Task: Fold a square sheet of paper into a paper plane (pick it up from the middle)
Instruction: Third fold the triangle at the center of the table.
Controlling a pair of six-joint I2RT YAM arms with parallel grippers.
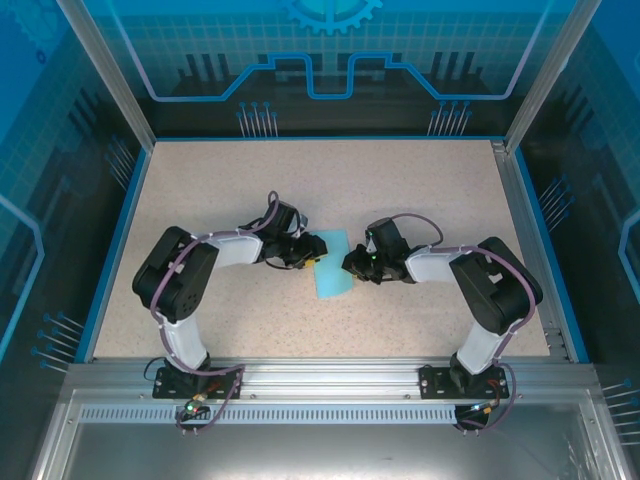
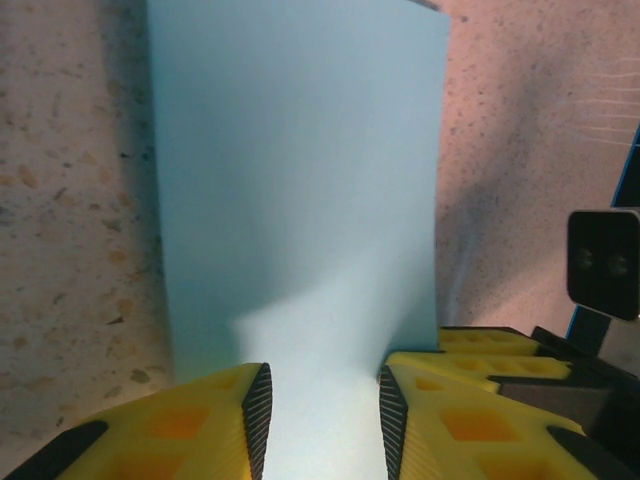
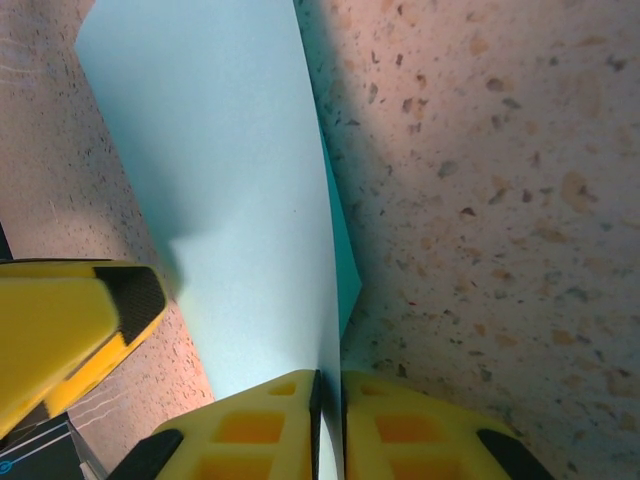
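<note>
1. Thin light-blue sheet of paper [image 1: 332, 264]: lay near the middle of the speckled beige tabletop [image 1: 420, 180], between the two grippers. From above it read as an upright rectangle, not a square. In the right wrist view [image 3: 230, 170] a darker second layer showed under its right edge, so it looked doubled over. It was plain and unmarked in the left wrist view [image 2: 300, 180].

2. Left gripper [image 1: 305, 259]: sat at the sheet's left edge. In its own camera [image 2: 325, 425] the two yellow fingers [image 2: 215, 425] stood spread, with a clear gap between the ribbed black pads. The paper ran on beneath that gap. Whether the pads touched it could not be told.

3. Right gripper [image 1: 350, 266]: sat at the sheet's right edge. In its own camera [image 3: 328, 425] the yellow fingers [image 3: 410, 425] were pressed together, pinching the upper layer's edge in the thin seam between them. That edge rose slightly off the layer below.

4. Both arms: black and white, reaching inward from their bases at the near edge, wrists low over the table.

5. Enclosure: aluminium frame [image 1: 330, 385] with blue panels around the table.
</note>
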